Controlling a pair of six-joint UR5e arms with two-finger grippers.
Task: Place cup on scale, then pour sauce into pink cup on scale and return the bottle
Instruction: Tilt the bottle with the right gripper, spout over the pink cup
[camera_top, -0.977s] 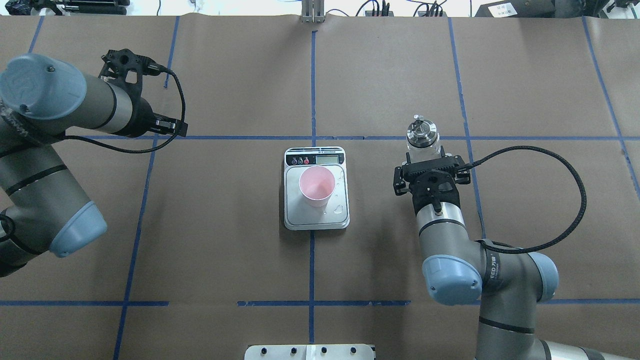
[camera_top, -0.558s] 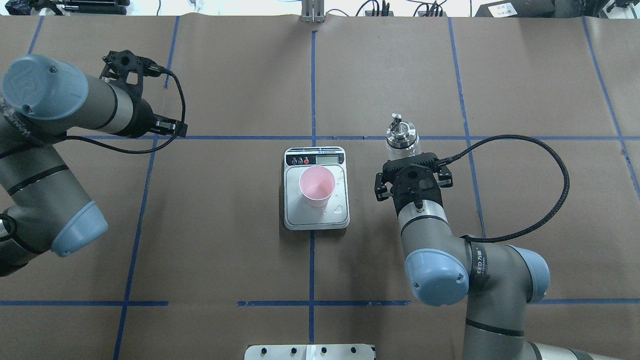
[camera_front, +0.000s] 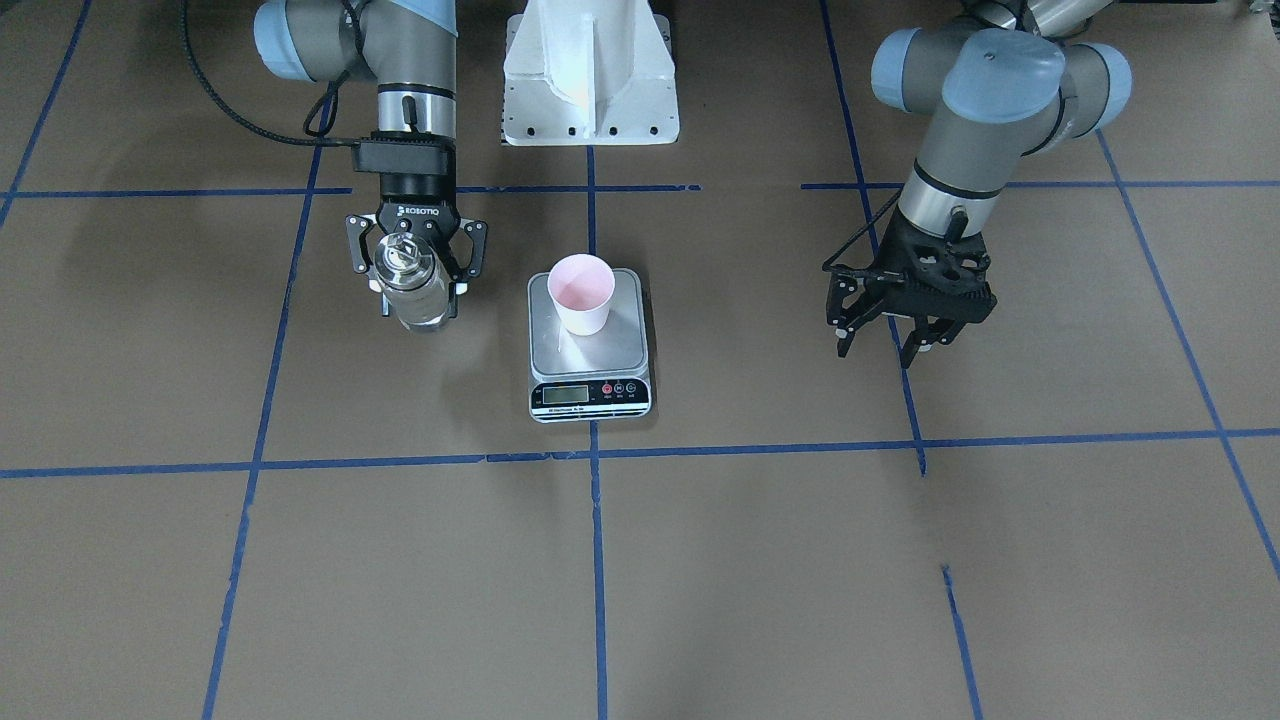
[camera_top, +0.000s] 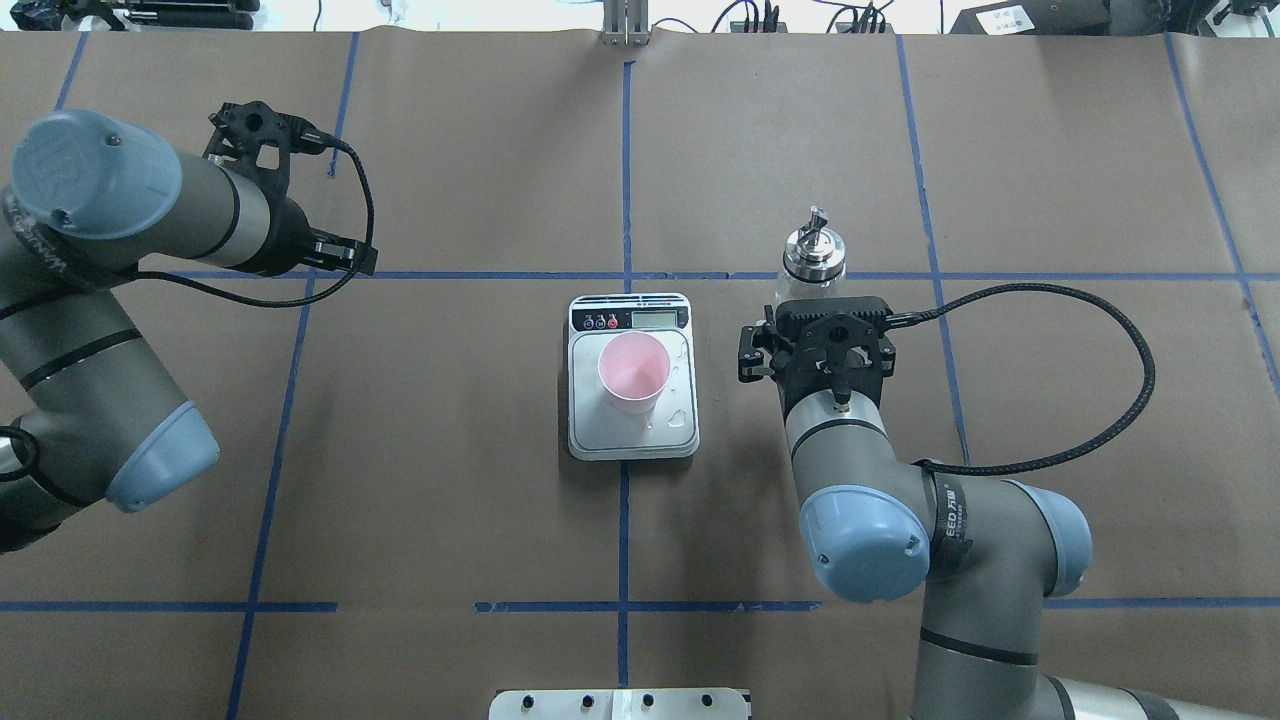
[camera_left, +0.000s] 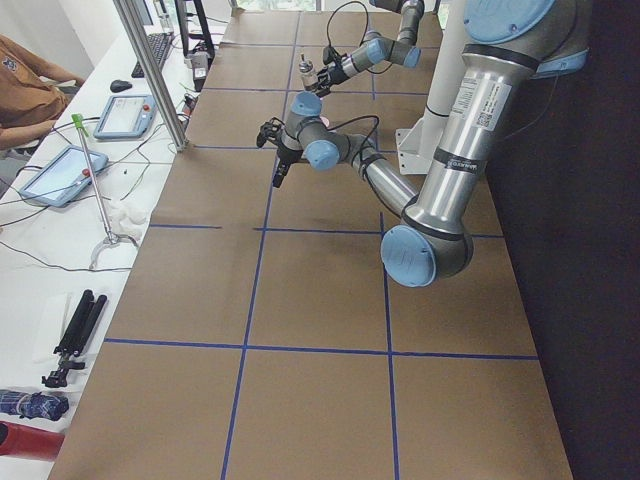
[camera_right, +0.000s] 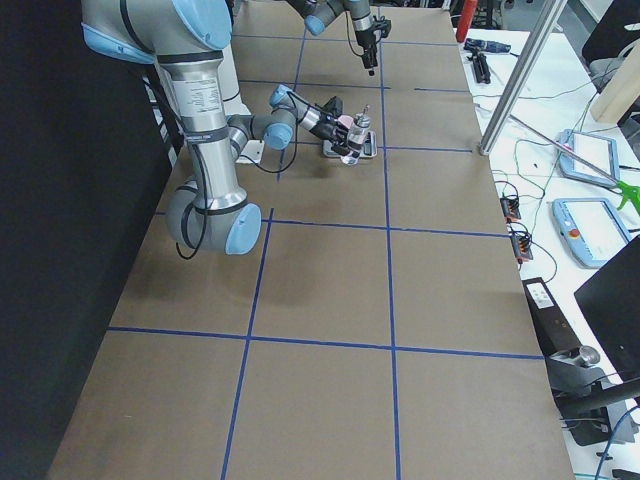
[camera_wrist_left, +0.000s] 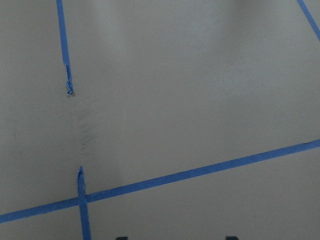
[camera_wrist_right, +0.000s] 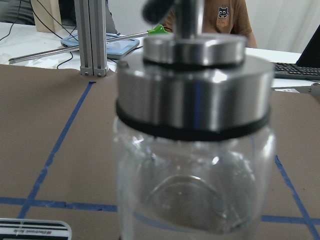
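The pink cup (camera_top: 633, 372) stands upright on the silver scale (camera_top: 588, 432) at the table's middle; it also shows in the front view (camera_front: 581, 292) on the scale (camera_front: 627, 345). My right gripper (camera_front: 418, 290) is shut on the clear glass bottle (camera_front: 422, 308) and holds it upright beside the scale, apart from it. From overhead the bottle's silver cap (camera_top: 812, 250) stands out past the gripper. The right wrist view is filled by the bottle (camera_wrist_right: 192, 150), with clear liquid low inside. My left gripper (camera_front: 878, 352) is open and empty, off to the side over bare paper.
Water drops lie on the scale's platform (camera_top: 680, 418). The white robot base (camera_front: 590, 70) stands at the near edge. Blue tape lines (camera_top: 625, 180) divide the brown paper. An aluminium post (camera_top: 625, 25) stands at the far edge, with desks and tablets (camera_left: 125, 115) beyond.
My right gripper has carried the bottle to the left, closer to the scale. The left arm has barely moved. Cup and scale are unmoved.
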